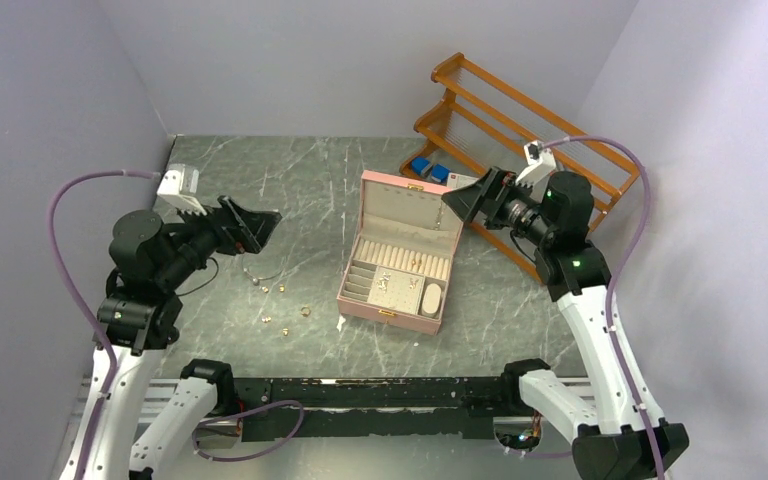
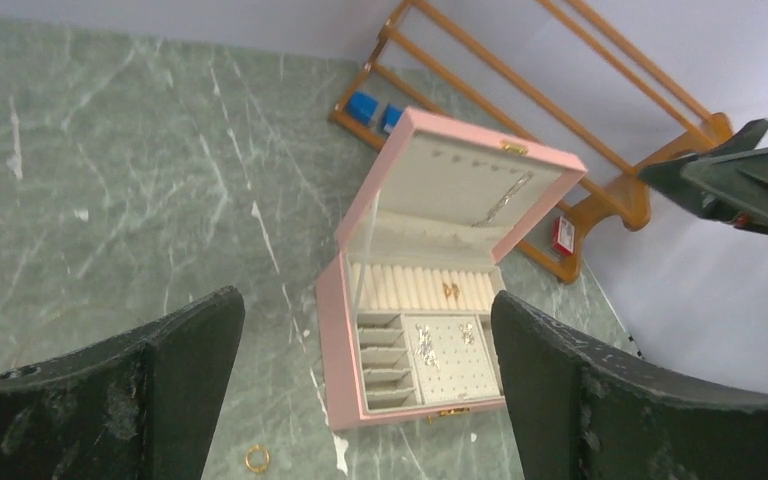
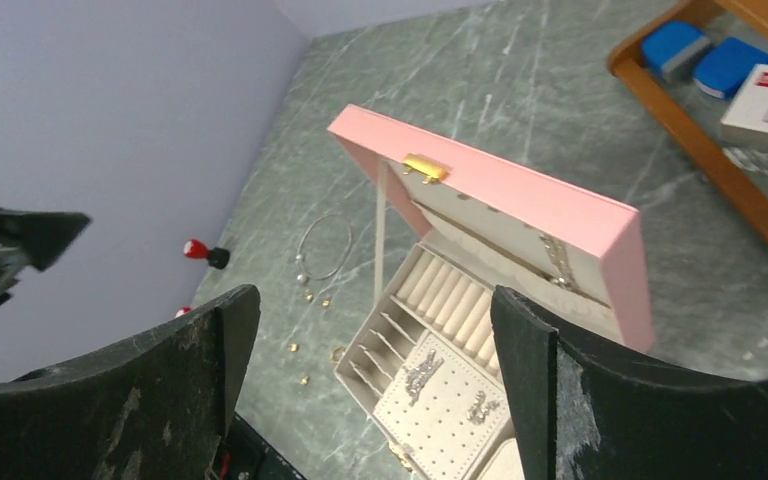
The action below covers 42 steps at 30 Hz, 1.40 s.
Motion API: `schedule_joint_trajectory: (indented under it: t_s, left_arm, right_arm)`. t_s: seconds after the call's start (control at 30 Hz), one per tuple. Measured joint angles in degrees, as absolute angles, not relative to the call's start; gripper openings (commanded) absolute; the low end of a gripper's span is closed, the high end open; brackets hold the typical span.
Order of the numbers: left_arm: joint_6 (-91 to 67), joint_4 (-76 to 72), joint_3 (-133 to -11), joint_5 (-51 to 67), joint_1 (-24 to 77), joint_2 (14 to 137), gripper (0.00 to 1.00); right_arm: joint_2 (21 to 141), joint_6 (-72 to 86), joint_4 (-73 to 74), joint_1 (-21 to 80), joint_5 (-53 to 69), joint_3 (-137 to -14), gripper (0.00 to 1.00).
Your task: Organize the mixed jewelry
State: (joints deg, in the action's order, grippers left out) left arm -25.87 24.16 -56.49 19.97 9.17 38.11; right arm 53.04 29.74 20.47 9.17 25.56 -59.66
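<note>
**While both grippers gape, the jewelry lies loose beside the open box**

As you look down from the top camera, your left gripper (image 1: 265, 222) hangs left of centre with its jaws spread wide and nothing between them. Your right gripper (image 1: 460, 205) sits right of centre, equally wide and equally empty. Each wrist view confirms it: the left gripper (image 2: 365, 300) and the right gripper (image 3: 375, 295) show only table and box between their dark fingers.

You will find the small gold-coloured rings and earrings (image 1: 282, 310) scattered on the grey-green marbled tabletop (image 1: 260, 170), lower left of centre, between the left gripper and the pink rectangular jewelry box (image 1: 390, 313). The thin silvery wire loop with small beads (image 1: 260, 272) lies just above them in the frame, apart from the box. From the right wrist the loop (image 3: 325, 247) shows left of the raised lid, with gold pieces (image 3: 308, 296) dotted below it. One gold ring (image 2: 257, 458) sits at the bottom edge of the left wrist view.

The box stands open at centre, lid upright, with cream ring rolls and a perforated panel that bear a few pieces. An orange-brown wooden rack (image 1: 530, 130) leans in the upper right corner.
</note>
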Motion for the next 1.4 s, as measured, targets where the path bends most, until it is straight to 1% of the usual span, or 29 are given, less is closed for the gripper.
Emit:
schedule_joint_trajectory:
  t_s: [0.13,0.23,0.3,0.33,0.4,0.43,0.5,0.7,0.77,0.8,0.87,0.93,1.03,1.13,1.17,1.33,1.4]
  left_arm:
    - [-28.10,26.50,-54.19,19.05,9.17,39.46,0.96]
    - [-31.11,28.99,-52.42,16.29,9.15,41.74,0.92]
    - [-33.58,30.41,-50.70,14.17,9.10,43.29,0.88]
    - [-34.72,31.07,-49.78,13.06,9.10,43.90,0.84]
    - [-37.54,32.95,-47.86,10.13,9.10,44.75,0.80]
    - [-38.63,33.61,-47.16,8.84,9.10,45.01,0.77]
    - [-41.01,34.65,-45.76,5.58,9.08,45.60,0.76]
    - [-46.89,35.14,-41.56,-2.55,9.08,49.12,0.77]
    - [-48.58,34.85,-39.40,-5.41,9.08,50.98,0.72]
    - [-49.19,34.70,-38.46,-6.52,9.08,51.81,0.70]
    - [-50.39,33.65,-36.25,-9.45,9.08,53.84,0.64]
    - [-51.07,32.36,-34.87,-12.05,9.08,55.81,0.61]
    - [-52.03,29.32,-33.43,-15.97,9.04,60.23,0.60]
    - [-52.36,26.20,-33.10,-17.47,8.99,64.73,0.61]
    - [-52.36,25.28,-33.10,-17.67,8.97,65.76,0.60]
    - [-52.21,19.92,-33.10,-17.82,8.93,70.70,0.45]
    - [-51.92,18.17,-33.12,-17.85,8.91,72.90,0.43]
  right_arm:
    - [55.42,29.87,17.26,12.71,26.35,-60.03,0.84]
    - [58.39,29.28,16.14,20.51,23.68,-61.12,0.79]
    - [60.73,28.49,15.38,27.07,22.09,-62.22,0.73]
    - [61.84,28.03,15.00,29.74,21.43,-62.78,0.67]
    - [64.03,26.96,14.33,34.09,20.45,-63.88,0.56]
    - [64.93,26.48,13.93,35.51,20.10,-64.29,0.52]
    - [66.94,25.56,12.97,38.41,19.18,-64.84,0.47]
    - [72.53,23.70,10.61,46.41,14.90,-64.90,0.45]
    - [74.32,23.29,9.93,48.53,13.58,-64.90,0.44]
    - [74.98,23.14,9.80,49.19,13.17,-64.90,0.42]
    - [76.49,22.87,9.45,50.57,12.19,-64.90,0.37]
    - [77.78,22.81,9.08,51.40,11.51,-64.90,0.33]
    - [79.48,22.87,8.86,51.92,10.85,-64.90,0.31]
    - [80.53,22.85,8.86,52.16,10.55,-64.95,0.30]
    - [80.75,22.76,8.88,52.25,10.48,-64.95,0.30]
    - [80.82,21.69,8.95,53.60,10.48,-65.10,0.26]
    - [80.82,21.34,9.04,54.30,10.48,-65.36,0.24]
